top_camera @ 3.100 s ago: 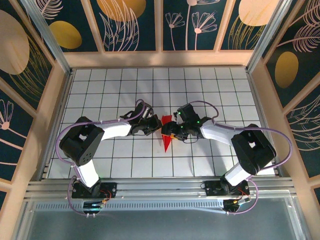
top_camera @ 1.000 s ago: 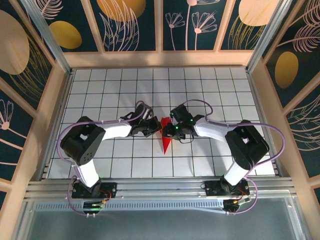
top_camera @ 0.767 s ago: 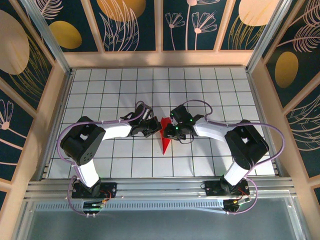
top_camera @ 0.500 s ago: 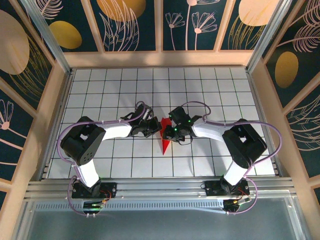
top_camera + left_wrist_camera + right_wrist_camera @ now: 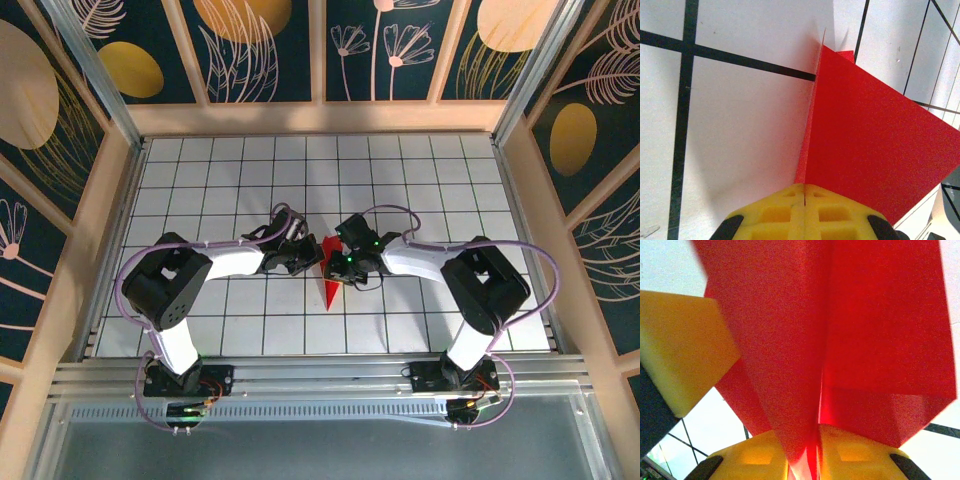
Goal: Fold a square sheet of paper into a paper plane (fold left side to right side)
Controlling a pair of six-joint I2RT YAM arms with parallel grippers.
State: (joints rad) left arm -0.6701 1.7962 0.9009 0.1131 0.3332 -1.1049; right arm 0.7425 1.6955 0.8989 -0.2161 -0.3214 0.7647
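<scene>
Judging by its slim dart shape, most folds look done: the left fingers point(image 5: 785, 197) are clenched on the paper plane point(image 5: 865, 150), the right fingers point(image 5: 870, 440) pinch its centre crease, in the middle of the counter point(image 5: 250, 180); probably only final wing shaping is left.

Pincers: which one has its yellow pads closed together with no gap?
The left pincer: its pads meet along a thin seam at the plane's edge. The right pincer's pads stand slightly apart, with the red fold between them.
</scene>
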